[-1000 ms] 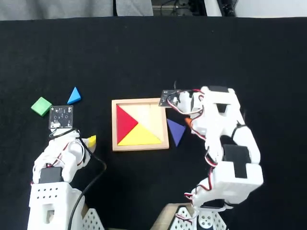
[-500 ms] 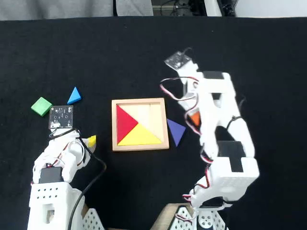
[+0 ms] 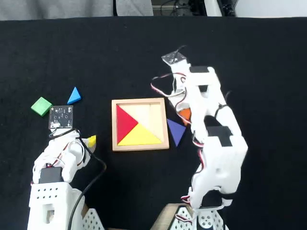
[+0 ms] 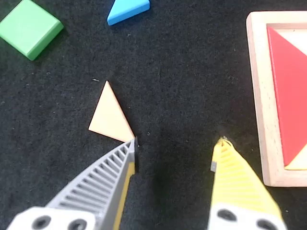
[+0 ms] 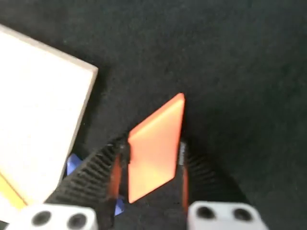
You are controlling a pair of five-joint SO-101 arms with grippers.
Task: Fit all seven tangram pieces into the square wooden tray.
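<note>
The square wooden tray (image 3: 115, 125) lies mid-table with a red triangle (image 3: 124, 121) and a yellow triangle (image 3: 139, 137) in it. My right gripper (image 5: 151, 148) is shut on an orange parallelogram (image 5: 158, 129), held just off the tray's far right corner (image 5: 72, 91). A purple triangle (image 3: 175, 130) lies against the tray's right side. My left gripper (image 4: 178, 142) stands open over bare cloth left of the tray (image 4: 261, 96). One fingertip (image 4: 132, 148) touches a cream triangle (image 4: 109, 117). A green square (image 3: 41, 106) and a blue triangle (image 3: 74, 96) lie farther left.
A black cloth covers the table, with wide free room behind and to the right of the tray. The tray's upper right half shows bare wood (image 3: 151, 112). Both arm bases stand at the near edge.
The right arm's wrist swung up and back from above the tray's corner, then shifted slightly left, carrying the orange parallelogram. The left arm has not moved.
</note>
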